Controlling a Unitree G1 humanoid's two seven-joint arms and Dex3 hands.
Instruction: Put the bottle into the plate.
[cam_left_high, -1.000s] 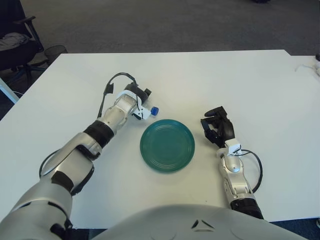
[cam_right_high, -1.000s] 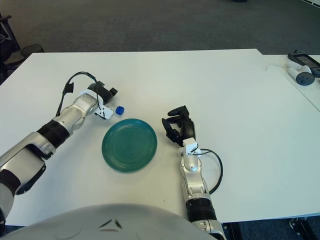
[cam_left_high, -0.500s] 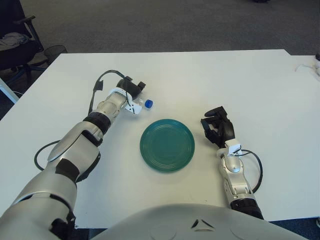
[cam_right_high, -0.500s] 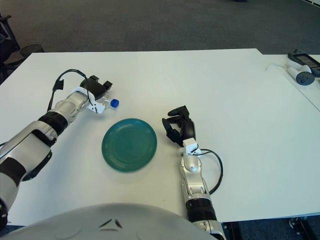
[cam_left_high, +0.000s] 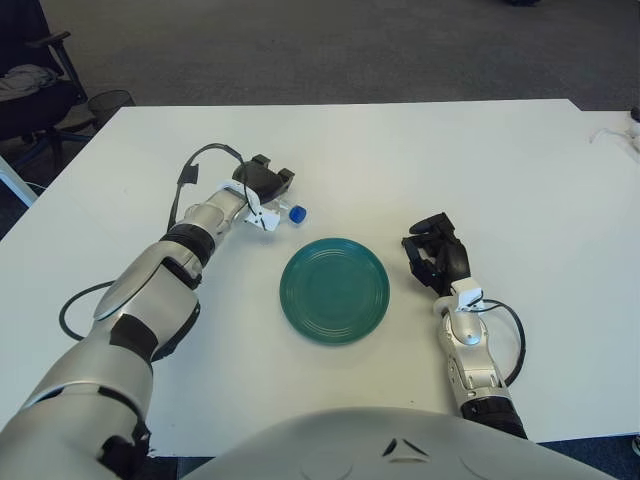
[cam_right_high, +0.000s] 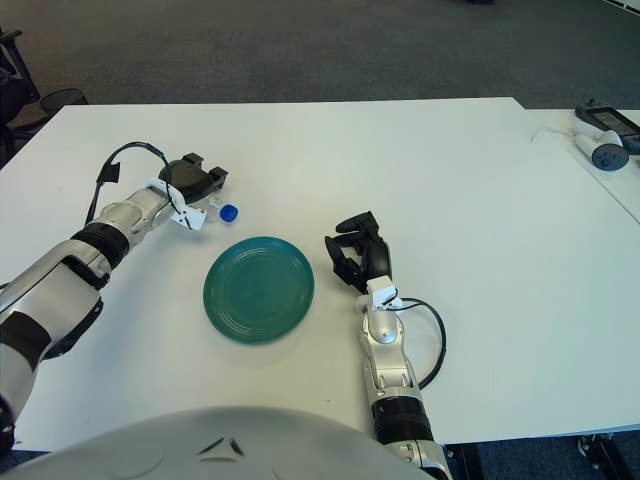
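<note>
A small clear bottle (cam_left_high: 291, 211) with a blue cap (cam_right_high: 228, 212) lies nearly flat, cap pointing right, just up and left of the green plate (cam_left_high: 334, 290). My left hand (cam_left_high: 264, 183) is closing on the bottle's body from the left, its dark fingers over the top; only the cap end sticks out. The bottle is outside the plate, a short gap from its rim. The plate has nothing in it. My right hand (cam_left_high: 434, 256) shows to the right of the plate, fingers curled and holding nothing.
The white table (cam_left_high: 420, 160) stretches wide behind and to the right. A black cable (cam_left_high: 195, 165) loops off my left wrist. Small devices (cam_right_high: 603, 140) sit at the far right edge. A chair and bin (cam_left_high: 108, 100) stand beyond the table's left corner.
My left hand has nudged the bottle up and left, away from the plate's rim, and over the last half second has almost come to a stop. The right hand has not moved.
</note>
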